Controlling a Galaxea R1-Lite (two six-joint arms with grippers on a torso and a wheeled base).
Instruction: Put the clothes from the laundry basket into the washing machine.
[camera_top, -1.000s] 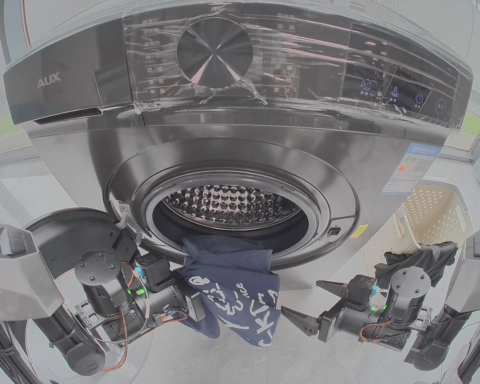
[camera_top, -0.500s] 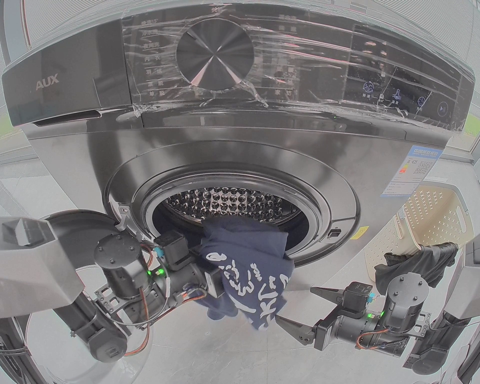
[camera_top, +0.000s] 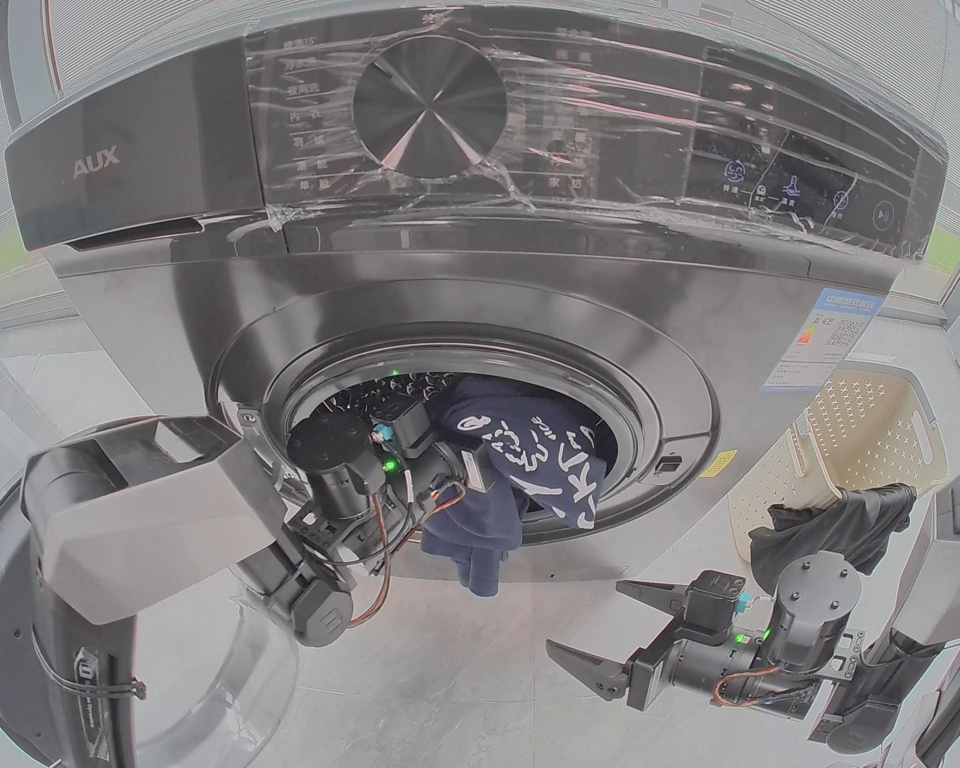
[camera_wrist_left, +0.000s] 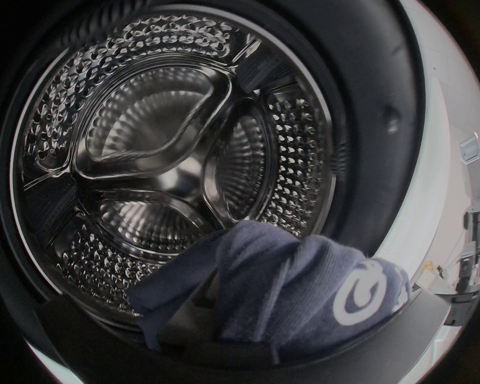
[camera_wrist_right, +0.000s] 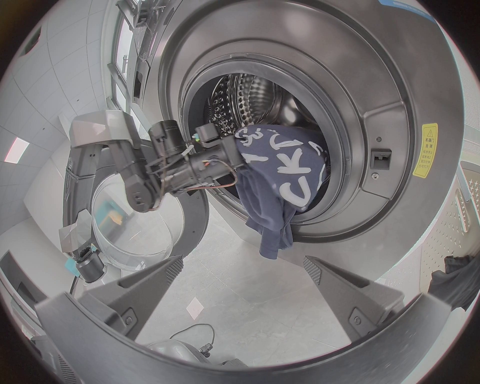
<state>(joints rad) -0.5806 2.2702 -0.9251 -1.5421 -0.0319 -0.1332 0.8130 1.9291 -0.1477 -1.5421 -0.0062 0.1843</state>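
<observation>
Left pincer (camera_top: 478, 468) is holding the shirt (camera_top: 530, 450) at the drum (camera_wrist_left: 150, 125) mouth, mid-frame; next likely reaching deeper, releasing. Right pincer (camera_top: 585, 620) is gaping wide.

To me the front of the dark grey washing machine (camera_top: 700, 330) reads as smooth, glossy metal, its drum (camera_wrist_left: 150, 125) bright dimpled steel. The navy garment with white print (camera_top: 530, 450) looks soft, matt knit cloth; the beige perforated laundry basket (camera_top: 870, 420) matt plastic.

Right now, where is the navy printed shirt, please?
Centre of the head view: the navy printed shirt hangs from the left gripper, partly inside the washing machine's opening.
</observation>
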